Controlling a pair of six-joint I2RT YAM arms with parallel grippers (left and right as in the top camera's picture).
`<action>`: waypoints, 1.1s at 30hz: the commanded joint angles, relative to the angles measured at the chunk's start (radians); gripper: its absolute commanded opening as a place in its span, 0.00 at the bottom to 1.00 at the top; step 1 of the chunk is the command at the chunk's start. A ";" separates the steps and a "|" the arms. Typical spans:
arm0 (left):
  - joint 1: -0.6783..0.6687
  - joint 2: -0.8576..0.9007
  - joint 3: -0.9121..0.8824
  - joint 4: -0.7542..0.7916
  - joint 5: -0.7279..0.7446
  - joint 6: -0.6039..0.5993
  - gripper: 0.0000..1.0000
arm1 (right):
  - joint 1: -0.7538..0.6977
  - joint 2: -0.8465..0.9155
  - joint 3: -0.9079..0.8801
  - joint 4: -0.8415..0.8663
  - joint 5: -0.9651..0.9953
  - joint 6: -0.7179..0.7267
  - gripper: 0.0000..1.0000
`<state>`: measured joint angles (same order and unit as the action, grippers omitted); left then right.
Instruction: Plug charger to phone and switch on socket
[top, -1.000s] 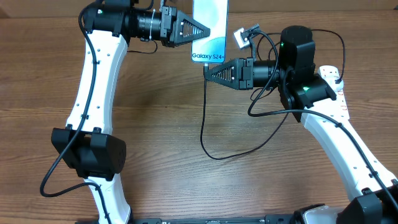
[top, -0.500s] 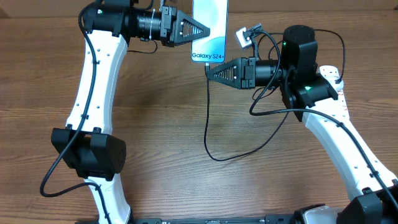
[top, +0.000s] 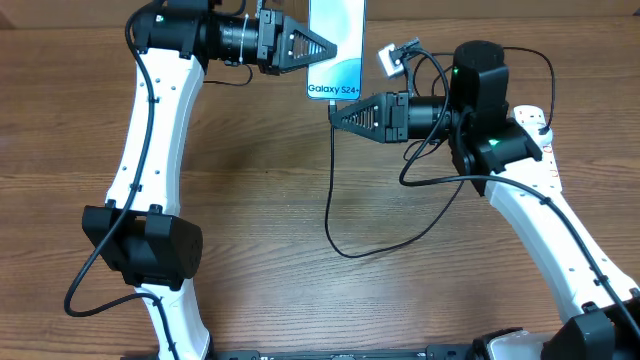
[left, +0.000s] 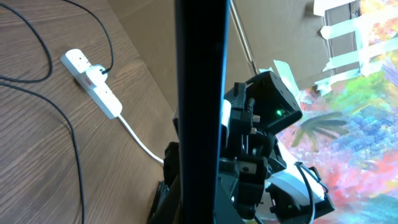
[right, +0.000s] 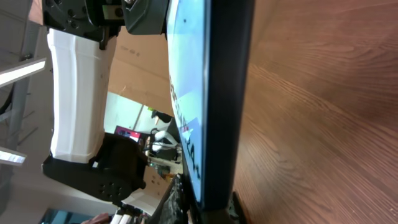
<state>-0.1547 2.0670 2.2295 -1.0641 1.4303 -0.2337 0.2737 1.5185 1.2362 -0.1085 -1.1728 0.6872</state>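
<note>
The phone (top: 338, 40), light blue screen marked "Galaxy S24+", is held off the table at the back centre by my left gripper (top: 322, 47), which is shut on its left edge. My right gripper (top: 336, 113) is shut on the charger's connector tip, right at the phone's lower end. The black cable (top: 328, 200) hangs from it and loops across the table. In the right wrist view the phone's edge (right: 224, 93) rises from my jaws (right: 224, 211). The left wrist view shows the phone's dark edge (left: 199, 93) between my jaws (left: 205, 211) and the socket (left: 93, 84).
The socket (top: 532, 117) lies at the far right, partly hidden under my right arm. Its thick white cord (left: 140, 140) runs toward the right arm's base. Black cable loops (left: 74, 155) lie on the wooden table (top: 260, 230) near the strip.
My right gripper nudged slightly right and back under the phone's lower end, and the hanging cable swayed with it. The left arm and phone stayed put.
</note>
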 joint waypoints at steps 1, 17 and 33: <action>-0.010 -0.008 0.010 -0.005 0.056 -0.007 0.04 | 0.008 -0.022 0.023 0.018 0.126 -0.003 0.04; 0.025 -0.008 0.010 0.003 -0.007 -0.007 0.04 | 0.006 -0.022 0.023 -0.010 0.097 0.023 0.04; 0.061 -0.008 0.010 -0.164 -0.645 0.017 0.04 | 0.042 0.109 -0.004 -0.757 0.823 -0.349 0.04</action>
<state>-0.0864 2.0670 2.2299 -1.2274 0.9184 -0.2390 0.2985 1.5620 1.2438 -0.8291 -0.4927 0.4385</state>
